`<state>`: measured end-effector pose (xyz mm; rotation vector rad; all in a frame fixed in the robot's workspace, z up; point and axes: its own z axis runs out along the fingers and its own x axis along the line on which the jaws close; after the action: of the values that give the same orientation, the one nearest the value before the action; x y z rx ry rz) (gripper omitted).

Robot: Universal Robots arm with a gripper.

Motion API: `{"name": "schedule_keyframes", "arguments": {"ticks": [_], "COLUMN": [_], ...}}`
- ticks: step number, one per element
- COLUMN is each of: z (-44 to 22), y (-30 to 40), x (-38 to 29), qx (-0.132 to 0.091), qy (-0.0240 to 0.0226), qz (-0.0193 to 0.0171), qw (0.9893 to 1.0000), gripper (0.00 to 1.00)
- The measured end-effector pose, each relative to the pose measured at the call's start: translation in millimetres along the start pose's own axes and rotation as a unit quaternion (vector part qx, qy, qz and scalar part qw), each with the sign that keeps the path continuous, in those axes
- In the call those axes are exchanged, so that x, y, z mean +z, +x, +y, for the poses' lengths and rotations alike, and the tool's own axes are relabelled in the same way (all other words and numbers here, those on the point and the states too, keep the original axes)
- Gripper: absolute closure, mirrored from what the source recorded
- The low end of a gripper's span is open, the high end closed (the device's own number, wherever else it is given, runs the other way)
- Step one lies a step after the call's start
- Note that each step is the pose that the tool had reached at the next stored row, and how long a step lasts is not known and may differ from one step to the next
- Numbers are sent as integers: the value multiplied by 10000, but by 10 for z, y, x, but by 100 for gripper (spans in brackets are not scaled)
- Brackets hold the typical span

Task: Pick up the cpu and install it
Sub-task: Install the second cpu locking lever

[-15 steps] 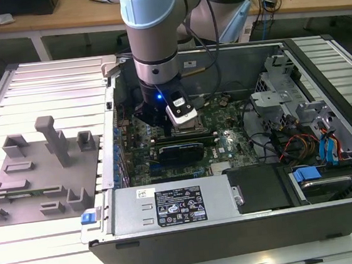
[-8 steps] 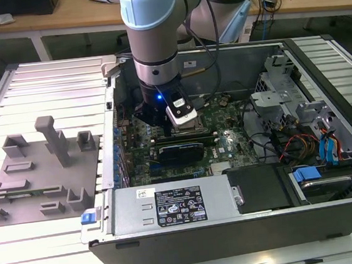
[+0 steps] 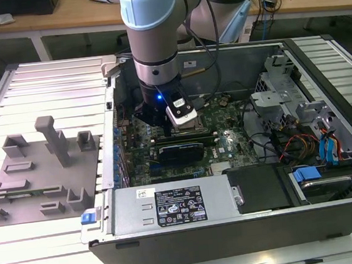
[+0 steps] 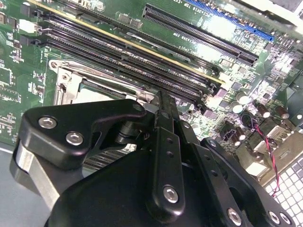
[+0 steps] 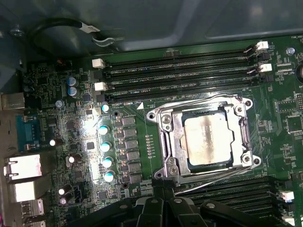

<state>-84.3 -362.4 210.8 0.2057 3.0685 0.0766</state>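
Observation:
The cpu [image 5: 208, 142] is a pale silvery square lying flat inside the metal socket frame [image 5: 166, 142] on the green motherboard, seen in the first wrist view. My black gripper [image 5: 163, 191] hovers just beside the socket's edge, its fingers drawn together with nothing between them. In the second wrist view the gripper [image 4: 163, 99] stands above the board with the socket frame [image 4: 71, 87] partly hidden behind its linkage. The exterior view has the gripper [image 3: 161, 124] low inside the open computer case [image 3: 237, 239], over the motherboard's middle.
Memory slots [image 5: 180, 71] run along both sides of the socket. A grey power supply box with a white label [image 3: 171, 205] lines the case's near wall. Drive cages [image 3: 279, 96] and loose cables [image 3: 296, 141] fill the exterior view's right. A grey fixture [image 3: 36, 178] lies outside the case on the left.

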Motion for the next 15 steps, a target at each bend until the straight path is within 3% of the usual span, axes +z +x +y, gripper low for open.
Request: {"name": "schedule_keyframes", "arguments": {"ticks": [2,4,6,15], "z": [0,0,-1,9], "y": [0,0,-2,-141], "x": [2,4,6,16], "qx": [1,5,5,7], "qy": [-9,-68,-70,-69], "qz": [1,9,10,12], "qw": [10000,10000,10000,10000], "gripper": [89,89,89,89]}}
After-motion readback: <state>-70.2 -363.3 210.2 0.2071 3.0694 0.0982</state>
